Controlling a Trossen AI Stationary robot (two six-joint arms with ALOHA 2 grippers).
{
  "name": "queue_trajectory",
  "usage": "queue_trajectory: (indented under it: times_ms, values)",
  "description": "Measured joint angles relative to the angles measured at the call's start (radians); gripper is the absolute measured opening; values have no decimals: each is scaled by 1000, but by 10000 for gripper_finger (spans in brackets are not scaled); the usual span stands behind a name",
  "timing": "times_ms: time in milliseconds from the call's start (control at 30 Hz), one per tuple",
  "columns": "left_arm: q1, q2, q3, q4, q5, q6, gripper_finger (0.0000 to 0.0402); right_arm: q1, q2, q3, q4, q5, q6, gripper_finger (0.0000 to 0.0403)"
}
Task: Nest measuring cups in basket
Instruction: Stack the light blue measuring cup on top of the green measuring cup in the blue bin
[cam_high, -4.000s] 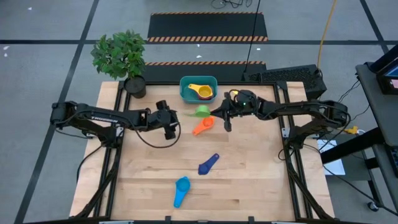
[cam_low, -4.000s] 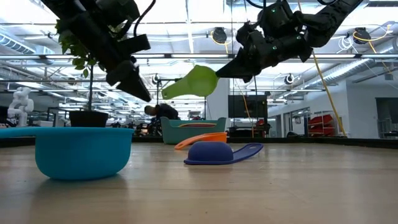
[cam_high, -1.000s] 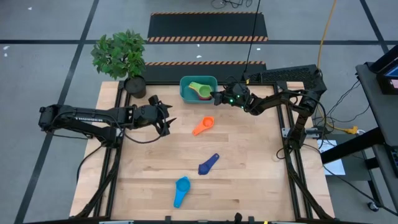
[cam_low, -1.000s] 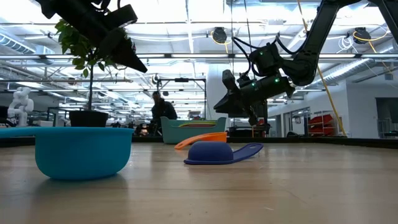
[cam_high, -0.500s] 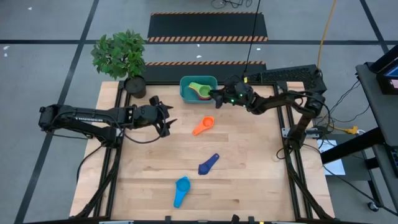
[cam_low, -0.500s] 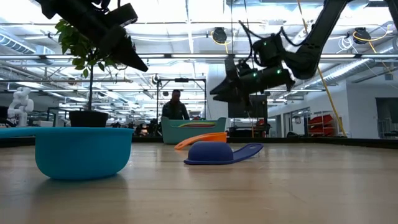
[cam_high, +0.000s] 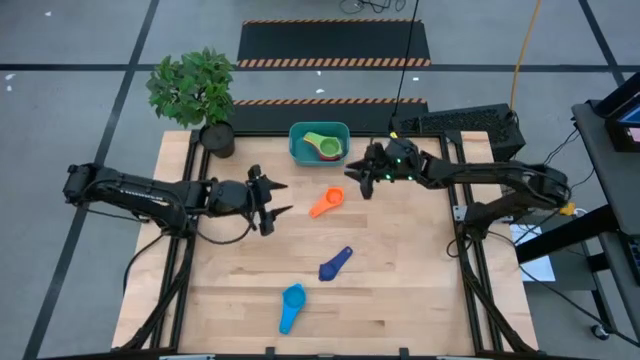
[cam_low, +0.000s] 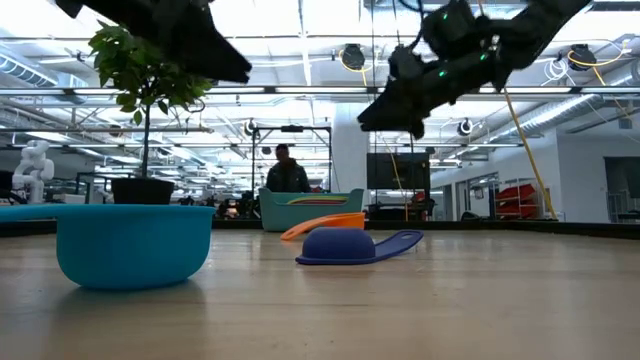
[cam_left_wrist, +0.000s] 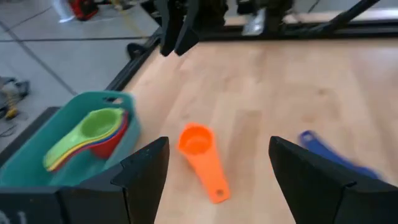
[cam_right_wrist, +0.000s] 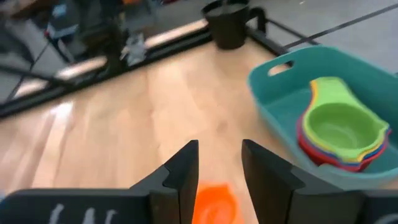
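The teal basket (cam_high: 300, 150) stands at the table's far edge. A green measuring cup (cam_right_wrist: 339, 127) lies in it on top of a nested stack of cups. An orange cup (cam_high: 326, 203) lies upright on the table between my two grippers. A dark blue cup (cam_high: 336, 264) lies bowl down nearer the front, and a light blue cup (cam_high: 291, 306) is nearest the front edge. My left gripper (cam_high: 280, 200) hovers left of the orange cup, wide open and empty. My right gripper (cam_high: 356, 178) hangs in the air right of the basket, open by a narrow gap and empty.
A black pot with a green plant (cam_high: 215, 135) stands at the table's far left corner beside the basket. A person (cam_low: 287, 170) shows in the room beyond the table. Bare wood lies along the table's left and right sides.
My right gripper has risen and drawn back from the basket toward the table's near and right side, rolling as it went. My left gripper has swung a little toward the orange cup. The cups have not moved.
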Motion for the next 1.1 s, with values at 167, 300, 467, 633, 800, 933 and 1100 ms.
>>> queue_trajectory:
  times_ms: [167,300,467,633,800,933,1100]
  values:
    - [-118,56,92,-29,-64,-53,248,83,-78,0,-167,0,-70,116]
    - [-194,171,183,-68,-86,-96,210,138,-102,-10,-225,0,-99,116]
    - [-294,334,269,-189,-86,-191,168,189,-113,-41,-256,0,-78,116]
    - [-381,441,335,-294,-55,-398,155,232,-112,-120,-220,1,16,116]
    - [-459,468,345,-292,96,-669,155,263,-113,-184,-126,2,94,116]
    - [-540,482,344,-295,136,-897,155,285,-113,-202,-57,9,136,116]
    - [-641,529,344,-288,68,-1161,155,333,-113,-220,-32,63,197,116]
